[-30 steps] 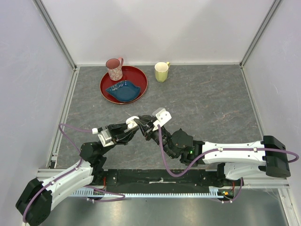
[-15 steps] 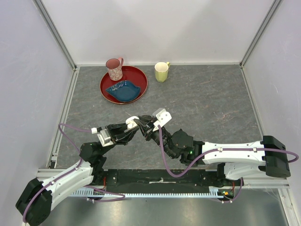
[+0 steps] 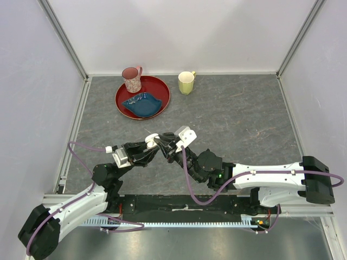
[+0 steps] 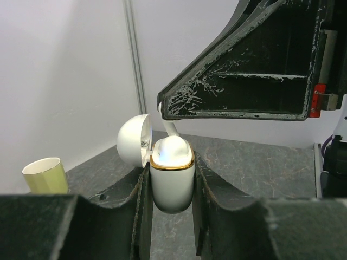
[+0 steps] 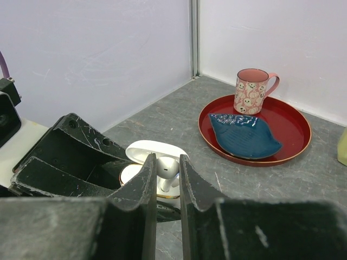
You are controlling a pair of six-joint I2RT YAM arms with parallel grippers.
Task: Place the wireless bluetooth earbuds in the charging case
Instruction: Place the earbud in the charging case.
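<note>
My left gripper (image 4: 171,174) is shut on the white charging case (image 4: 171,190), holding it upright above the table with its lid (image 4: 133,143) flipped open toward the back. My right gripper (image 5: 167,160) is shut on one white earbud (image 5: 168,171), stem down, right over the case's gold-rimmed opening (image 5: 130,174). In the left wrist view the earbud's stem (image 4: 169,128) hangs below the right gripper's finger (image 4: 244,81), just above the case. In the top view the two grippers meet at the case (image 3: 153,138) in the near middle of the table. I cannot tell whether an earbud sits inside the case.
A red round tray (image 3: 157,85) at the back left carries a pink patterned mug (image 3: 131,79) and a blue leaf-shaped dish (image 3: 142,103). A pale yellow cup (image 3: 186,82) stands to the tray's right. White walls enclose the grey table on three sides.
The right gripper has edged slightly down and left, bringing the earbud closer to the case. The left gripper and case have stayed put.
</note>
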